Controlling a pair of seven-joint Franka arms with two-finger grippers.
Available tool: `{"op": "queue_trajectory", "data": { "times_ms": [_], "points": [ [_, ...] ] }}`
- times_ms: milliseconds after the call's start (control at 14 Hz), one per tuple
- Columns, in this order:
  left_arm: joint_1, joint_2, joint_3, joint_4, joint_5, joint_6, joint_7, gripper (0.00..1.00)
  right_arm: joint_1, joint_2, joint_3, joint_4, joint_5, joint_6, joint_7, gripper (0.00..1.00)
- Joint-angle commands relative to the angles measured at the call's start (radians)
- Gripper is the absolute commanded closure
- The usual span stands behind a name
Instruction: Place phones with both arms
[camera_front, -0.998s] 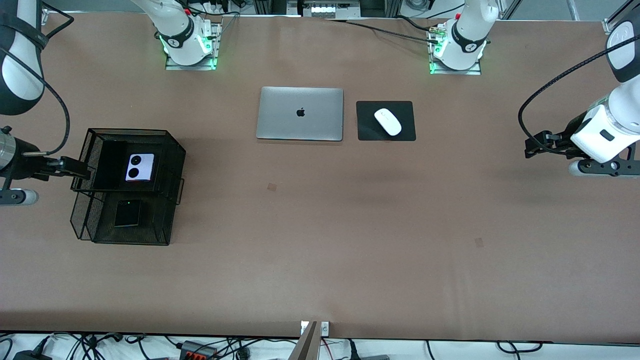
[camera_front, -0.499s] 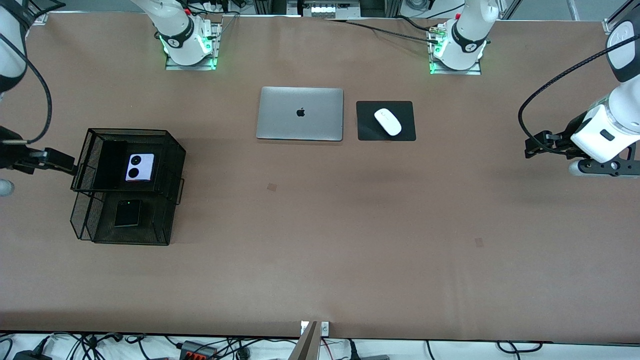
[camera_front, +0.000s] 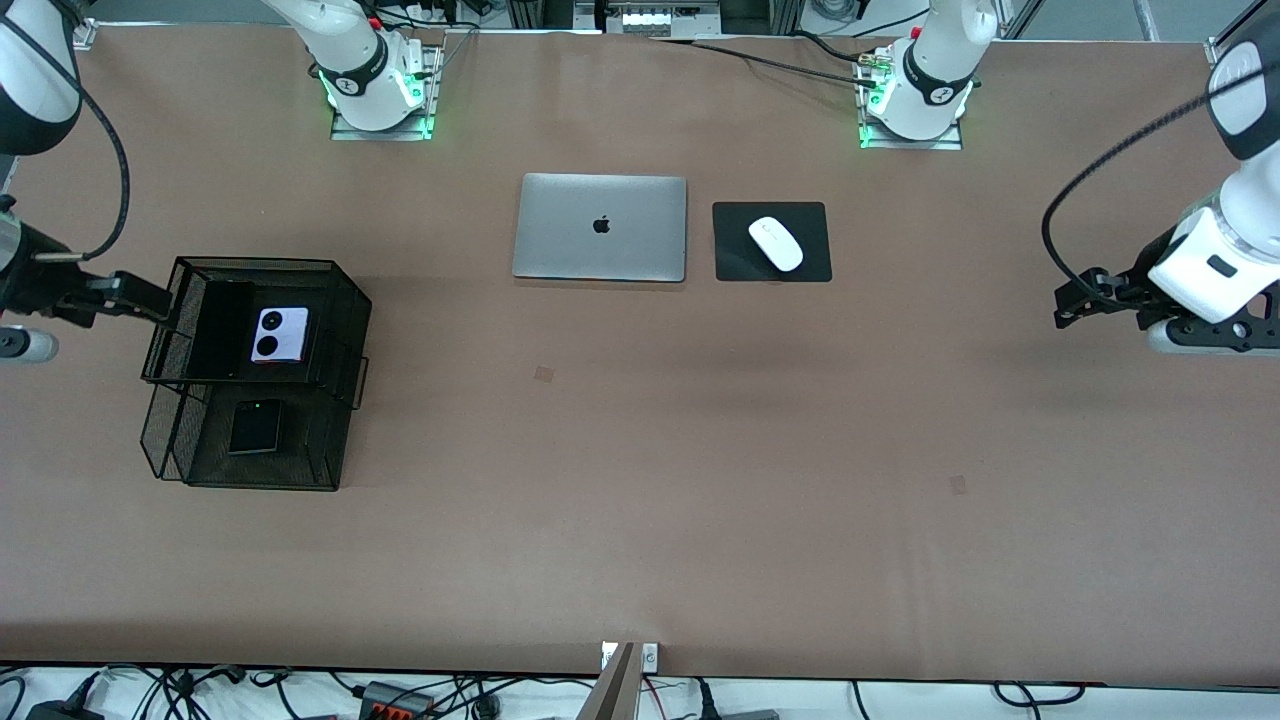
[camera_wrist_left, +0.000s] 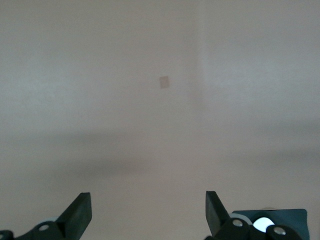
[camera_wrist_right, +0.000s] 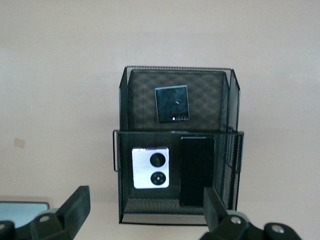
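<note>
A black mesh rack (camera_front: 352, 318) stands at the right arm's end of the table. Its upper tray holds the lilac phone (camera_front: 279, 334) with two black circles and, beside it, the longer black slab (camera_front: 222, 330). The small squarish black phone (camera_front: 254, 427) lies in the lower tray, nearer the front camera. The right wrist view shows the lilac phone (camera_wrist_right: 150, 167), the slab (camera_wrist_right: 197, 171) and the small black phone (camera_wrist_right: 172, 103). My right gripper (camera_front: 148, 298) (camera_wrist_right: 145, 207) hangs open and empty just outside the upper tray. Over bare table at the left arm's end, my left gripper (camera_front: 1068, 300) (camera_wrist_left: 147, 210) is open and empty.
A shut silver laptop (camera_front: 600, 227) lies mid-table toward the robots' bases. Beside it a white mouse (camera_front: 776, 243) rests on a black pad (camera_front: 813, 262). A corner of that pad (camera_wrist_left: 287, 217) shows in the left wrist view.
My right gripper drew back from the rack's upper tray, then drifted toward the bases' side. The left arm shifted slightly. The phones have not moved.
</note>
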Motion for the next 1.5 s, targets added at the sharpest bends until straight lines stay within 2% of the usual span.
{"op": "queue_trajectory", "data": {
  "times_ms": [0,428,1069,1283,1426],
  "points": [
    [0.01,-0.011,-0.015,0.074,-0.02,-0.119,0.009,0.0,-0.004,-0.086,0.012,-0.103,-0.004,0.026,0.013,0.0],
    [0.015,-0.011,-0.013,0.157,-0.017,-0.297,0.027,0.0,-0.001,-0.119,0.014,-0.146,-0.004,0.016,0.016,0.0],
    [0.018,-0.008,-0.019,0.149,-0.014,-0.31,0.021,0.0,0.001,-0.112,0.014,-0.14,-0.006,-0.001,0.014,0.0],
    [0.018,-0.009,-0.021,0.156,-0.017,-0.35,0.015,0.0,-0.001,-0.112,0.014,-0.138,-0.004,-0.004,0.014,0.0],
    [0.018,-0.006,-0.021,0.139,-0.016,-0.29,0.021,0.0,0.001,-0.112,0.014,-0.137,-0.004,-0.002,0.014,0.0]
  ]
}}
